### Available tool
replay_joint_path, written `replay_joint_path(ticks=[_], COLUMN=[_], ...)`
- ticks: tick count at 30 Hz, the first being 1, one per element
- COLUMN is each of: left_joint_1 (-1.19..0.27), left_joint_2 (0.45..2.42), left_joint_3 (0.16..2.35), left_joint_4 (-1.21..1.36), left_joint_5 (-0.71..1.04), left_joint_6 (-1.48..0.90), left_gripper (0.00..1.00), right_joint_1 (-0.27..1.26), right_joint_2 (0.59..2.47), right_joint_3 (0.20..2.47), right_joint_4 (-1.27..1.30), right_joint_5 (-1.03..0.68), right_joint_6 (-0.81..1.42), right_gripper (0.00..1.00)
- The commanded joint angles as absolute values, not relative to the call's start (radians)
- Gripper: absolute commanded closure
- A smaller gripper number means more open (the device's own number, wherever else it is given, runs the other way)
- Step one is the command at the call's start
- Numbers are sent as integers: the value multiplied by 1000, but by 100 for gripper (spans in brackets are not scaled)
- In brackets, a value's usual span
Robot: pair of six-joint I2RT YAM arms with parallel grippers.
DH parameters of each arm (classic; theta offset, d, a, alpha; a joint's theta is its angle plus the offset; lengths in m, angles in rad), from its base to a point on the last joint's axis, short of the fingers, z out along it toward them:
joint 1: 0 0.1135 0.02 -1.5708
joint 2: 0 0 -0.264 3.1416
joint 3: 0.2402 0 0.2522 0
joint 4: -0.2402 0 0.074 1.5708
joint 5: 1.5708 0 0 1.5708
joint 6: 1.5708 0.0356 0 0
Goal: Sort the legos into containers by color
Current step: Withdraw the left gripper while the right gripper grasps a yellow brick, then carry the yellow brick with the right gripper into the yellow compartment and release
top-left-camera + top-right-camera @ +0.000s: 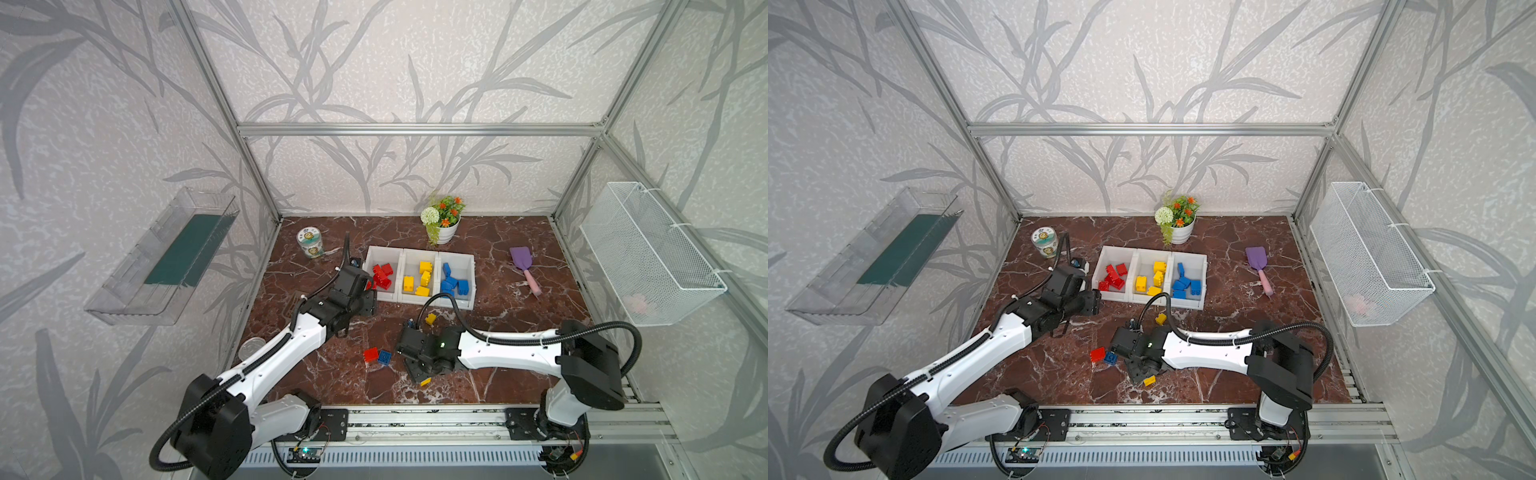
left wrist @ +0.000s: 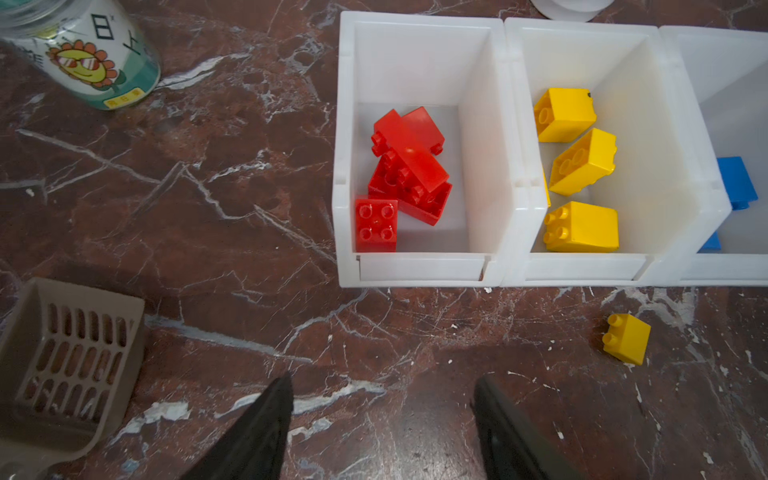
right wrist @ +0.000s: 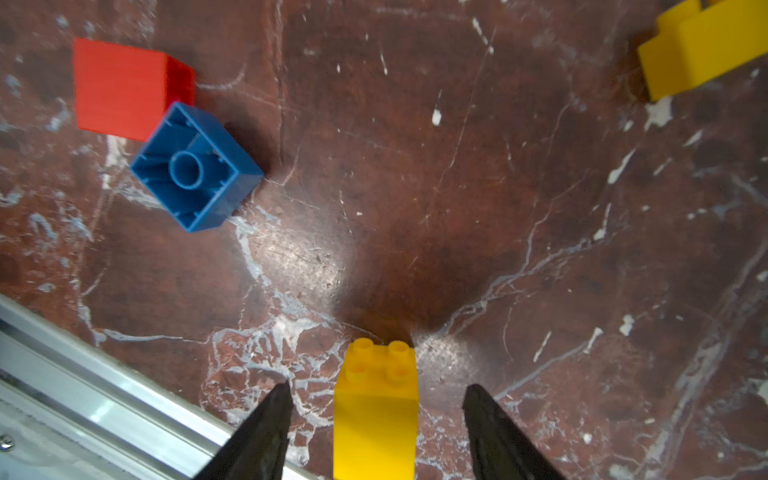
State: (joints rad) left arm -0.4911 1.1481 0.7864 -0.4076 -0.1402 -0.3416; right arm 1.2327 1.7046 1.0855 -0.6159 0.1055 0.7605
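Note:
Three joined white containers [image 1: 419, 254] stand mid-table. The left one holds red legos [image 2: 405, 166], the middle one yellow legos [image 2: 582, 166], the right one blue legos [image 1: 454, 282]. My left gripper [image 2: 382, 382] hangs open and empty over bare table in front of the red bin. On the table lie a loose yellow brick [image 1: 430, 318], a red brick [image 1: 370, 354] and a blue brick [image 1: 385, 357], upside down and touching the red one. My right gripper [image 3: 376, 390] is open astride another yellow brick [image 3: 376, 407], with a gap on each side.
A printed jar [image 1: 310, 242], a flower pot [image 1: 444, 220] and a purple scoop [image 1: 524, 266] sit around the bins. A brown slotted scoop [image 2: 70, 365] lies left of my left gripper. The metal front rail [image 3: 83, 374] runs close to my right gripper.

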Motion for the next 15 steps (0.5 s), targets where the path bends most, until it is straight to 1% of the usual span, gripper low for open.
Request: replay_joint_path(ticks=[1,3,10,15], left_joint_1=[-485,-484,-483,-483], left_joint_2=[1121,1121,1122,1119], left_joint_3=[769,768,757,753], left_joint_4=[-389,-390,-388,-387], left_joint_5=[-154,-145,-120,-112], left_joint_6=[-368,-370,-369,-367], left_gripper=[28,28,28,28], right_joint_1=[1246,1255,1275,1275], right_joint_2=[1752,1777,1847,1848], right_joint_3=[1118,1128,1158,1163], right_joint_4=[-672,-677,-703,-711], right_joint_5=[108,104,115,126], right_joint_6=[775,778,808,815], right_gripper=[37,40,61,68])
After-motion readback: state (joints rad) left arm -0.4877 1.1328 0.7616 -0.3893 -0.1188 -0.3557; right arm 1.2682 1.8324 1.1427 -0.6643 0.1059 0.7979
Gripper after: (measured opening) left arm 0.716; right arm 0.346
